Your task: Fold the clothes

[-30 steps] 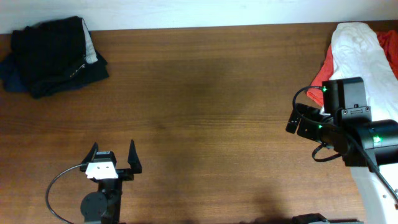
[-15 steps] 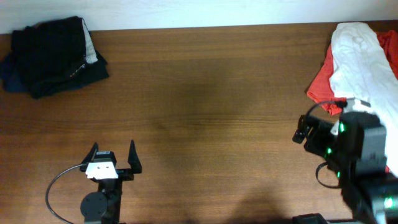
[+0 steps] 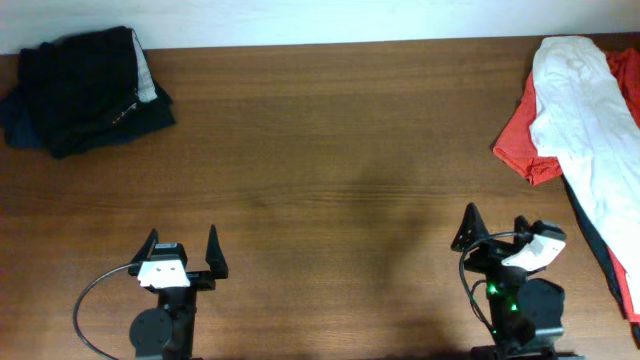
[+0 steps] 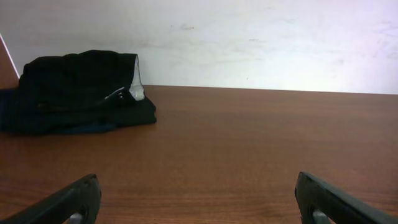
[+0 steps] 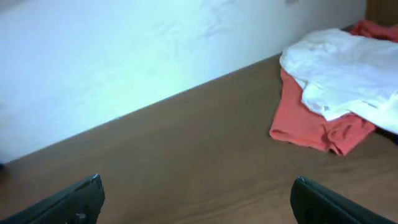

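The clothes lie bunched at the table's far left corner, black and wrinkled, with a light grey inner part showing at their right edge. The left wrist view shows the clothes far ahead on the left. My left gripper stands open near the front edge, well short of them, with only bare wood between its fingers. My right gripper is open too, low at the front right, and holds nothing. In its own view the right gripper faces bare table.
A navy-blue garment peeks out under the black one. A white garment lies over a red one at the right edge, and the right wrist view shows the same white and red pair. A white wall backs the wooden table.
The right arm has drawn back from beside the white and red pile to the table's front edge, its gripper still open. The left arm and the garments have not moved.
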Available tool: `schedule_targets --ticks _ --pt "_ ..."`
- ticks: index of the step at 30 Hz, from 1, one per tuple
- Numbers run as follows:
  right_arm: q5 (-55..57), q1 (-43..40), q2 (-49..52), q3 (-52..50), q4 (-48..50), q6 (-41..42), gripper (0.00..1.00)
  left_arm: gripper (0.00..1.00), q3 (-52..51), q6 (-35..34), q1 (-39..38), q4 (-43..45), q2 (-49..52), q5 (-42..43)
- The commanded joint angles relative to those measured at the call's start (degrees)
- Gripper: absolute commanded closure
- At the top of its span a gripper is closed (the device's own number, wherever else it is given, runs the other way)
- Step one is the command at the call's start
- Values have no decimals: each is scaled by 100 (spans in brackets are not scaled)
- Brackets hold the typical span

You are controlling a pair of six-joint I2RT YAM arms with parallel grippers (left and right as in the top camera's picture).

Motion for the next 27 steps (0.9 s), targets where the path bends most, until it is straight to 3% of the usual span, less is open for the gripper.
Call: schedule_targets --ticks 1,8,17,27 --pt "-168 -146 -315 -407 393 -61 1 1 -13 -35 28 -44 -22 2" --pt "-295 -184 -911 -970 850 -623 1 1 -13 -35 28 -44 -22 2" --pt "-704 -627 -911 -1005 437 -1176 1 1 -13 -35 28 -44 -22 2" --pt "-678 -616 -909 -1005 439 -1174 1 1 -13 -35 28 -44 -22 2"
